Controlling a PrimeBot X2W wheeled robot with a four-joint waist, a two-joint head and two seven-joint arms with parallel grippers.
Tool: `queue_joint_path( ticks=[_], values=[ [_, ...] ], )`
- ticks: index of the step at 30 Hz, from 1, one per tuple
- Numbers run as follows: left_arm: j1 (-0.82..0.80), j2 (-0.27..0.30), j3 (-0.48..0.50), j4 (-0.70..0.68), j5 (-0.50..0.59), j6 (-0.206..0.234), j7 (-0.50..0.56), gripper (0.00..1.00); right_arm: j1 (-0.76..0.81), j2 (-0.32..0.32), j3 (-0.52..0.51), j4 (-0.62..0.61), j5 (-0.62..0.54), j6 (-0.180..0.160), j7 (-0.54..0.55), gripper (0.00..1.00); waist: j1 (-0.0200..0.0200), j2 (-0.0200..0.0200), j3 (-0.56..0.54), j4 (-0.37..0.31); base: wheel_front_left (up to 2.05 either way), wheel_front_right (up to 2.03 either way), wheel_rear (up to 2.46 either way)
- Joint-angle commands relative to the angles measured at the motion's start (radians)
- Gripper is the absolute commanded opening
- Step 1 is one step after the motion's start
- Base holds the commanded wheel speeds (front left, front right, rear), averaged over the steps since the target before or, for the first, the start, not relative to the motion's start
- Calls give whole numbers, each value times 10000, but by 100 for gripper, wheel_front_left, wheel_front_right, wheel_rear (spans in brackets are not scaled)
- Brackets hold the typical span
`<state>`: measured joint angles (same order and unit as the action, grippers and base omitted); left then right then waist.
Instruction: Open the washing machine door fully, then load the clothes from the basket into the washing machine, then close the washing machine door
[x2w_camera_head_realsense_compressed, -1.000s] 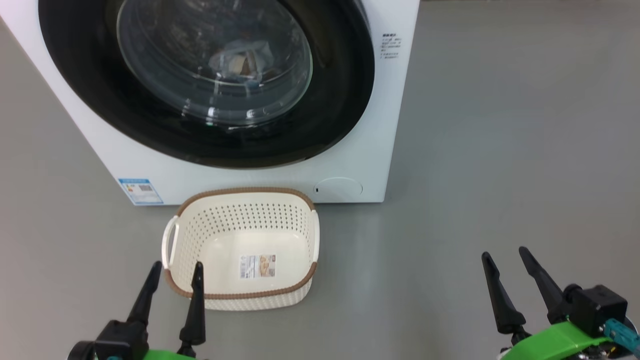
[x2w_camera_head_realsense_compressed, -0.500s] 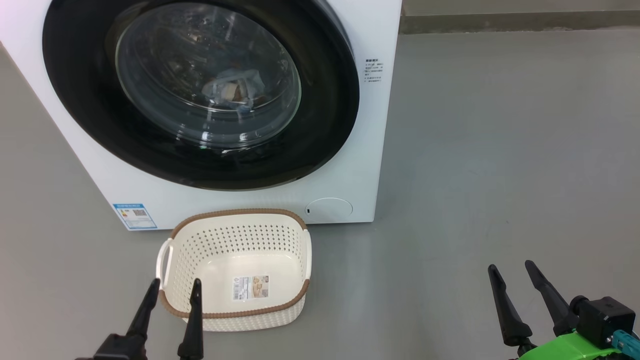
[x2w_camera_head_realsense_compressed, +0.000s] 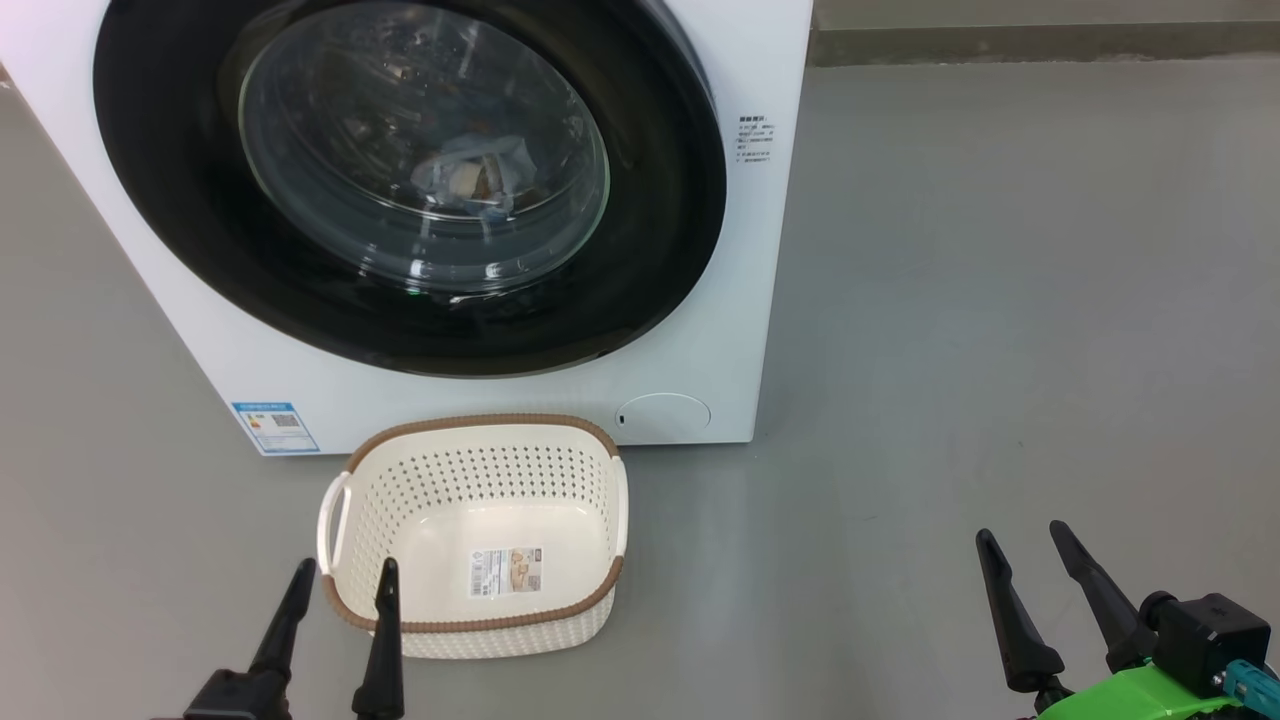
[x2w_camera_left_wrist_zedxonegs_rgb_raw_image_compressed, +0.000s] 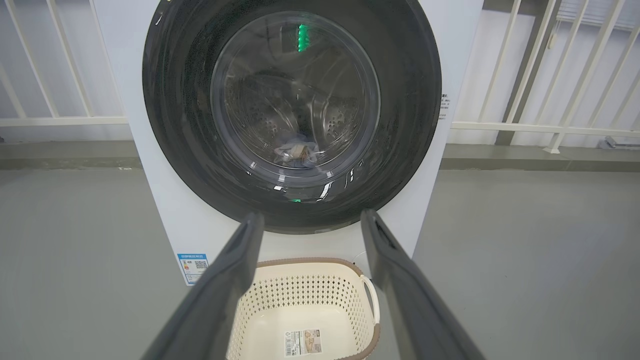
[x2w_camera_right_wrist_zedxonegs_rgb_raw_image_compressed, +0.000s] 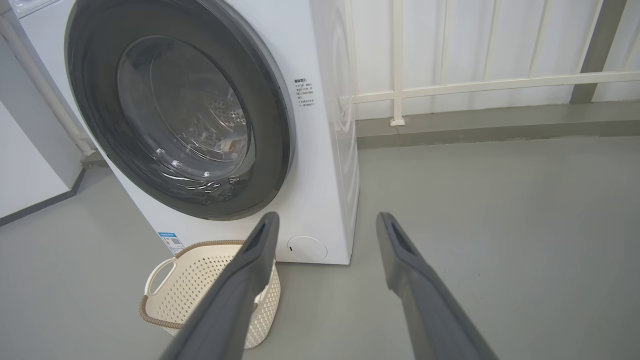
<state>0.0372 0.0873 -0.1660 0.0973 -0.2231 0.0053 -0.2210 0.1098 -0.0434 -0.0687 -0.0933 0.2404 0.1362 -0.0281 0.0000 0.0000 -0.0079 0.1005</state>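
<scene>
Jaws of left gripper (x2w_camera_head_realsense_compressed: 346, 566) and right gripper (x2w_camera_head_realsense_compressed: 1022, 533) spread as earlier, washing machine door (x2w_camera_head_realsense_compressed: 420, 170) shut alike.

Floor (x2w_camera_head_realsense_compressed: 1000, 300): smooth grey, matte, few small specks. Light even + diffuse, shadows soft. Bkgd: white railing (x2w_camera_right_wrist_zedxonegs_rgb_raw_image_compressed: 500, 82), vert bars + horiz rail, standing on low grey kerb (x2w_camera_right_wrist_zedxonegs_rgb_raw_image_compressed: 500, 125). Pale ribbed panel (x2w_camera_right_wrist_zedxonegs_rgb_raw_image_compressed: 450, 40) behind bars. Dark grey post (x2w_camera_right_wrist_zedxonegs_rgb_raw_image_compressed: 595, 45) far right in r-wrist view. Opposite side: white wall (x2w_camera_right_wrist_zedxonegs_rgb_raw_image_compressed: 25, 165) w/ dark skirting (x2w_camera_right_wrist_zedxonegs_rgb_raw_image_compressed: 37, 206).
</scene>
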Motion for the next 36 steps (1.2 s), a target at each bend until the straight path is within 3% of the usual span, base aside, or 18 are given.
queue_joint_path(
  ticks=[1, 14, 15, 24, 28, 36],
  values=[
    [-210, 155, 288, -296, -62, 72, -4, 100, -89, -69, 262, -294, 19, -55, -11, 100, 0, 0, 6, 3, 0, 0, 0],
    [-203, 114, 254, -318, -249, 185, -73, 100, -116, -68, 307, -275, 69, -55, 7, 100, 0, 0, 23, 28, 0, 0, 0],
    [0, 0, -36, -27, -194, 94, -4, 0, 0, 2, 27, 4, 8, 0, 2, 0, 0, 0, 23, 29, 0, 0, 0],
    [240, -241, -60, 736, -500, 58, 69, 0, 87, 69, 31, 887, 325, 1, 17, 0, 2, 0, 30, 15, 0, 0, 0],
    [198, -234, 26, 753, -951, 12, 166, 0, 24, 47, 43, 958, 783, -1, 46, 0, 23, 0, 9, -24, 0, 0, 0],
    [95, -227, 169, 810, -1732, -69, 337, 0, -119, 10, 57, 1118, 1581, -4, 94, 0, 1, 0, 35, -83, 0, 0, 0]
  ],
)
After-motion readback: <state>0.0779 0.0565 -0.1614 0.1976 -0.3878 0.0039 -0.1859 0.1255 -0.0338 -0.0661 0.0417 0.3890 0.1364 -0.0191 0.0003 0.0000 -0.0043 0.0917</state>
